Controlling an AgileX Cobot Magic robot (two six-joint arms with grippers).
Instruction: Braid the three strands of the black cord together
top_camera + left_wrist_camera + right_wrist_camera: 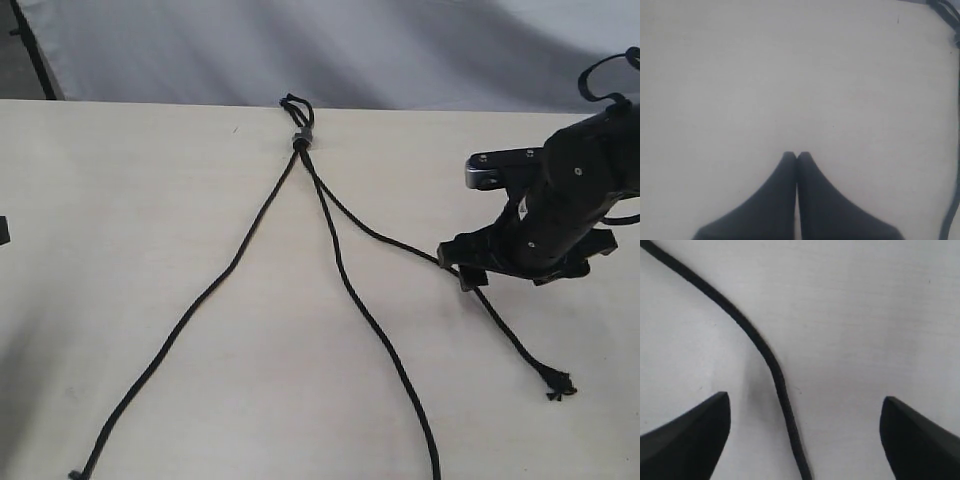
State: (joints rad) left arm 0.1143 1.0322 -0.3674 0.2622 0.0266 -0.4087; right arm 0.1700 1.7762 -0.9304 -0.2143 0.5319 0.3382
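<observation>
Your right hand [805, 402] stands open, jaws spread wide, gripping nothing. The right strand [774, 371] lies flat on the worktop [865, 315] between the two fingers [695, 432], nearer one of them and touching neither. In the exterior view the right hand [466, 268] sits low over that same right strand [400, 236], about two thirds of the way along it from the knot.

Your left hand [797, 156] is closed, fingertips pressed together with nothing between them, over bare worktop [790, 75].

The black cord [300, 140] lies on the worktop [120, 200] with its joined end at the far edge: a short loop [293, 103], then the grey clip [301, 133] at the knot [299, 145]. From there the three strands fan toward the near side, uncrossed — no braid begun.

- Left strand [182, 330]: runs down to the near left corner, tip at the frame's lower edge.
- Middle strand [372, 322]: runs near-straight down, leaves the frame at the bottom.
- Right strand: angles out under the right hand and ends in a frayed tip [558, 385] just beyond it.
</observation>
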